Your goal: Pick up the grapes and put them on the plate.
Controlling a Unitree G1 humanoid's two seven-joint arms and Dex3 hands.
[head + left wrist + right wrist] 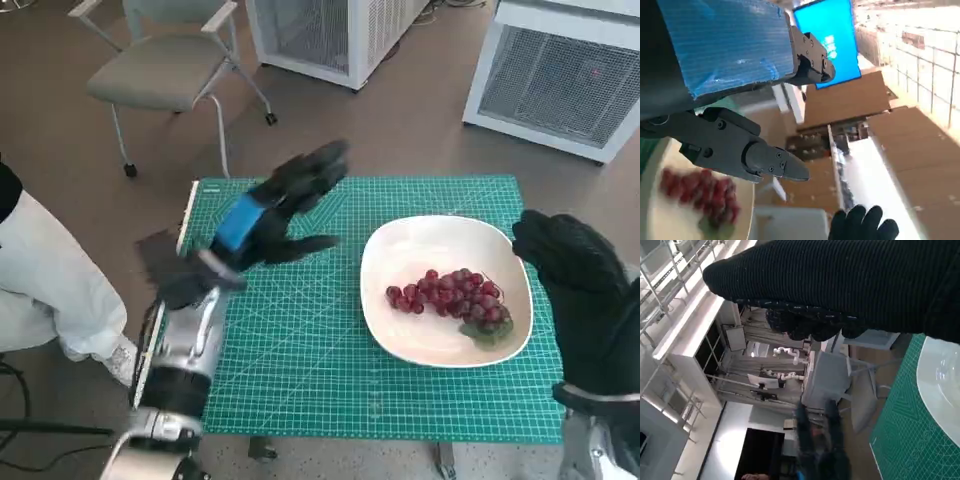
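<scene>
Grapes [455,297] already on the white plate [400,250], a little toward the plate's right and near side, with a green leaf at the near end. Plate near the right edge of the desk [300,380], on the green mat. Job looks done, probably the reason both hands are up and away from the fruit.

Left hand [275,215] over the left half of the desk, fingers spread apart, holding nothing. Blurry, so likely moving. Grapes well apart from it, off toward the desk's right edge; plate rim nearer, but no touching.

Right hand [565,255] at the right edge of the desk, just beside the plate's far right rim, above it. Fingers look loosely curled, nothing seen in them. Open or closed: cannot tell. Grapes near it, on the plate, not touched.
</scene>
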